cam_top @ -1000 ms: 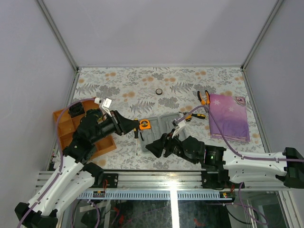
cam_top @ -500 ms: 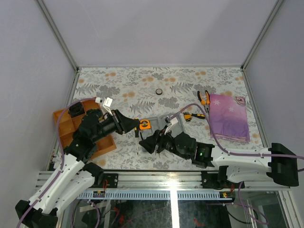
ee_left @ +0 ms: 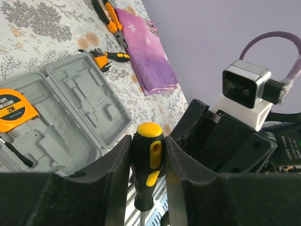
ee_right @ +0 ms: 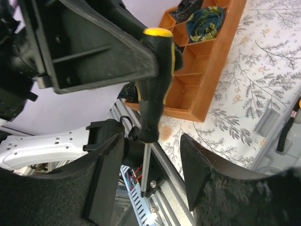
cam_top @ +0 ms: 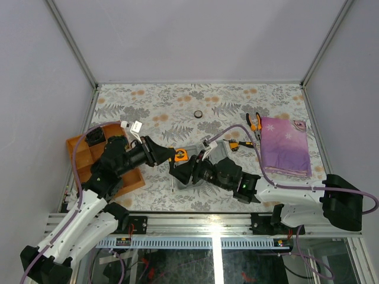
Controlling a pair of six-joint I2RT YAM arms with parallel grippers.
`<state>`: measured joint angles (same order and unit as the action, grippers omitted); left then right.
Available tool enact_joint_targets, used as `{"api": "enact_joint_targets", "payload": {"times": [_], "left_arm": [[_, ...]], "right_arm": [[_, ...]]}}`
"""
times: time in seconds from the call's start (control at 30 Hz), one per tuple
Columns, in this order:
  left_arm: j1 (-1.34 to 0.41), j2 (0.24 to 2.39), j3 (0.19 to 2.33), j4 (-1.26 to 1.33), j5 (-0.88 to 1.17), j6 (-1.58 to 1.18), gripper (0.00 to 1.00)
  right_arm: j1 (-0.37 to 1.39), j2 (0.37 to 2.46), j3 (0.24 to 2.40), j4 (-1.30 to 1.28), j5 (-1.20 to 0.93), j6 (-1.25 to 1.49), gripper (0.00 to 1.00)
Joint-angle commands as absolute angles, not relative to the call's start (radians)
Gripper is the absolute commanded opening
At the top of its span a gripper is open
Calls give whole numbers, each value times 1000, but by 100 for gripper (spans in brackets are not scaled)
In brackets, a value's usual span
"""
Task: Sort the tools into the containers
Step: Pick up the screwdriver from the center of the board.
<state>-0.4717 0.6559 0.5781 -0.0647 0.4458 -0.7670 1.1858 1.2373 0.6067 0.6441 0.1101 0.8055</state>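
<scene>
My left gripper is shut on the black-and-yellow screwdriver, held handle up above the table's front. In the right wrist view the screwdriver hangs with its shaft between the open fingers of my right gripper, which do not touch it. My right gripper sits right beside the left one. The grey tool case lies open with the orange tape measure in it. The pliers, bit set and tape ring lie on the table.
A purple star cloth lies at the right, next to the pliers. An orange wooden divider tray holding rolled items stands at the left. The metal rail runs along the table's near edge, with both grippers beyond it.
My right arm has swung left across the tool case to the left gripper, and its open fingers now flank the screwdriver's shaft. The left gripper has barely moved.
</scene>
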Motion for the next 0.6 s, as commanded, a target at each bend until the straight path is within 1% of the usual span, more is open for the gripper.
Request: {"api": "enact_joint_targets", "payload": {"times": [0.0,0.07,0.17,0.3,0.57], "left_arm": [[-479,664,567,29,466,-767,0],[-479,666,569,31,471,-762,0],[-479,666,568,31,477,-762,0],[-479,664,558,48,491,-776,0],[-479,665,540,66,499,-787,0]], "right_arm": [[1172,1237,625,771,86,805,58],[1163,1240,622,773,99,812,57],[1146,1247,620,781,96,829,52],[1125,1269,634,768,65,846,47],[1107,1330,655,830,-22,868,39]]}}
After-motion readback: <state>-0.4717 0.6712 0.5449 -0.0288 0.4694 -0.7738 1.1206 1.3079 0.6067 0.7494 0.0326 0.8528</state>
